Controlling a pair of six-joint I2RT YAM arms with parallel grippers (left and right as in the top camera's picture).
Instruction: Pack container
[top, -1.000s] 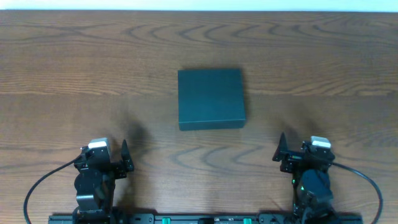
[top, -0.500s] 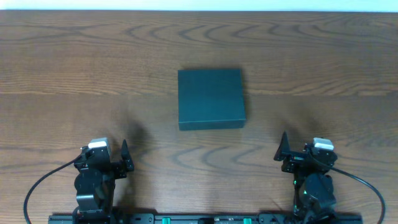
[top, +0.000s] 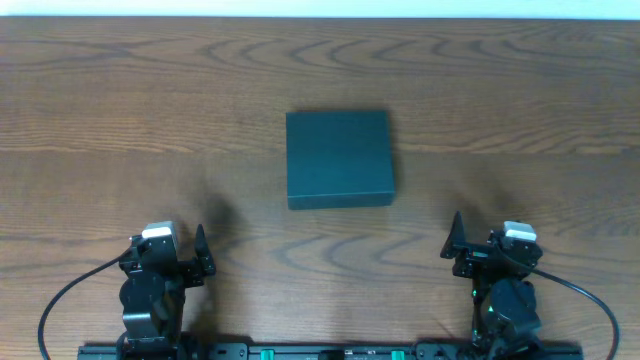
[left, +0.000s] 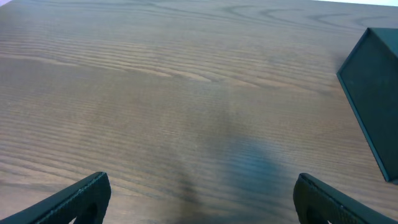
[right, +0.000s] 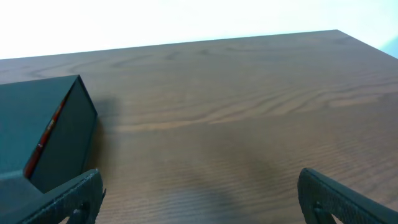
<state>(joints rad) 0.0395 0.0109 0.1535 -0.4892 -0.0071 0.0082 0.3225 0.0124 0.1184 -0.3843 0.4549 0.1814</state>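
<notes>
The container (top: 338, 157) is a dark teal square box with its lid shut, lying flat at the table's middle. It also shows at the right edge of the left wrist view (left: 375, 93) and at the left of the right wrist view (right: 40, 130), where a thin orange strip shows in the side gap. My left gripper (left: 202, 199) is open and empty near the front left edge (top: 200, 255). My right gripper (right: 202, 196) is open and empty near the front right edge (top: 455, 240). Both are well short of the container.
The wooden table (top: 120, 100) carries only the container. Black cables (top: 60, 300) run from both grippers toward the front edge. The table's far edge meets a white wall.
The right arm barely moved between the earliest frame and now. The left arm and the container have not moved.
</notes>
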